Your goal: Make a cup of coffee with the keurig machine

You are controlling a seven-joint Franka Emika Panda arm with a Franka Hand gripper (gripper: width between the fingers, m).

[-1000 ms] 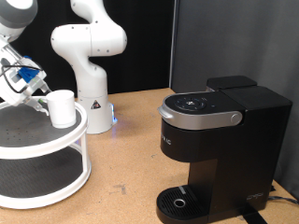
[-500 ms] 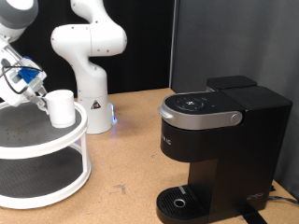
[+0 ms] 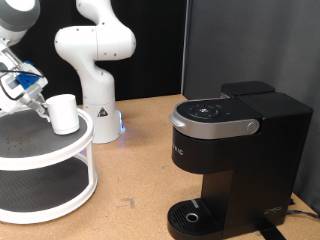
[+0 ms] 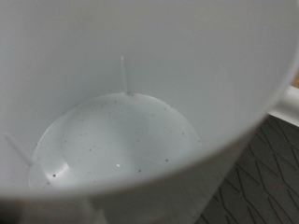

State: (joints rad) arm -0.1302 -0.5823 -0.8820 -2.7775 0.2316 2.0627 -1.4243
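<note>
Gripper (image 3: 38, 103) at the cup (image 3: 65, 115) on the white stand (image 3: 60, 150), jaws closed on the cup's rim; best lifted straight and level toward the keurig machine (image 3: 235, 160) at four o'clock, drip tray bare.

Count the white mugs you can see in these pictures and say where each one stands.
1. The cup stands on the top tier of the white round shelf, at the exterior view's left, beside the hand. The wrist view looks into it. Others could be hidden.
</note>
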